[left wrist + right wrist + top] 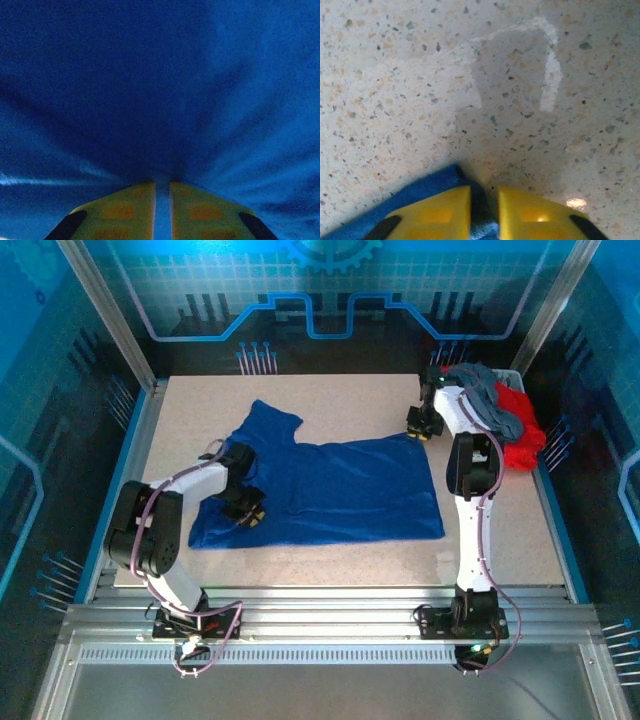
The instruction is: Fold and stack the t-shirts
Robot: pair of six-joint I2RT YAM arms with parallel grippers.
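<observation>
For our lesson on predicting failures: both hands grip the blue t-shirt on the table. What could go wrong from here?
The right hand pinches only a thin edge of the blue t-shirt, so it might slip free when lifted. Creases run into the left hand, so the fold could come out wrinkled.

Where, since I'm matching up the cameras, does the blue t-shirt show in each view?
Top external: blue t-shirt spread flat mid-table.
Left wrist: creased blue cloth above the left gripper, pinched between its fingers.
Right wrist: one corner, bottom left, pinched by the right gripper.
Shared landmark: the speckled table, in top external and right wrist.
</observation>
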